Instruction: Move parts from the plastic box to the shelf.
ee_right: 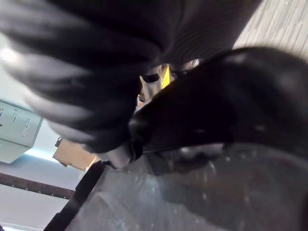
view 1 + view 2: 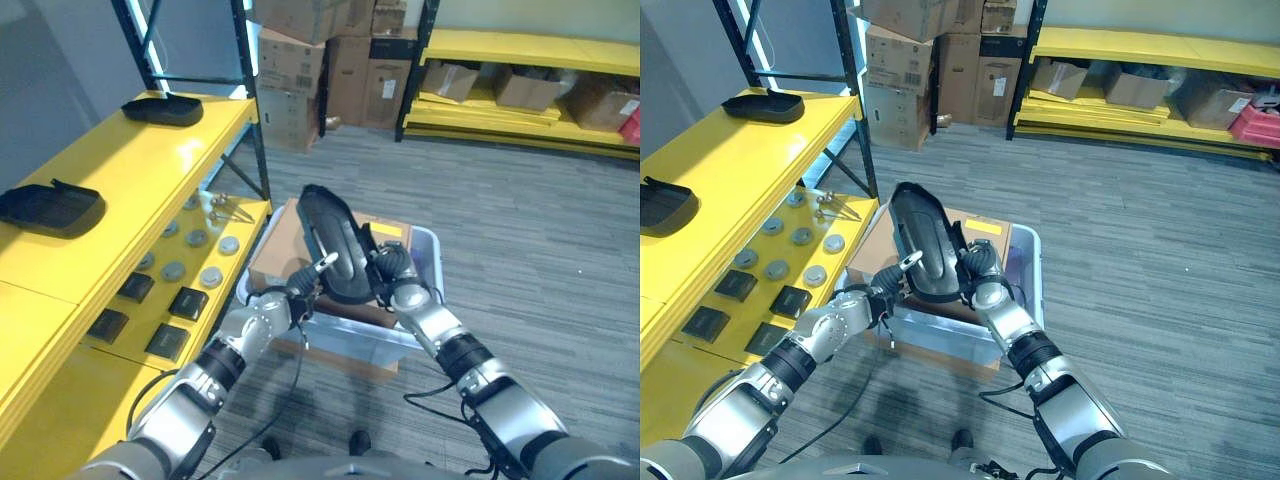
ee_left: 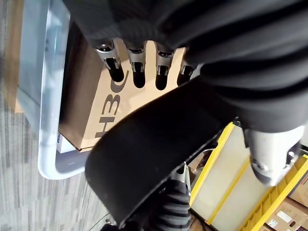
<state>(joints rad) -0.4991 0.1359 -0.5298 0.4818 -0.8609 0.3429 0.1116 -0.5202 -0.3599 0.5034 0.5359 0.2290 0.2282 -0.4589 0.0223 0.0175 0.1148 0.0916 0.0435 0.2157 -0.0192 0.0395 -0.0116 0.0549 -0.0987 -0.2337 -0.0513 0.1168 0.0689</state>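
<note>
Both hands, left [image 2: 305, 283] and right [image 2: 388, 268], have fingers curled on a long black part [image 2: 335, 243] held above the box [image 2: 425, 262]. Two hands probably because it's long and awkward. Shelf [image 2: 120, 170] sits well apart on the left.

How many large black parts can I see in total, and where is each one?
3: two lie on the yellow shelf's top, one is held over the plastic box. Others may be hidden.

This is looking like a warehouse or storeroom. Yellow shelves [image 2: 120, 170] on dark steel frames are lining the walls, and cardboard boxes [image 2: 330, 60] are standing stacked on the grey floor [image 2: 520, 230].
</note>
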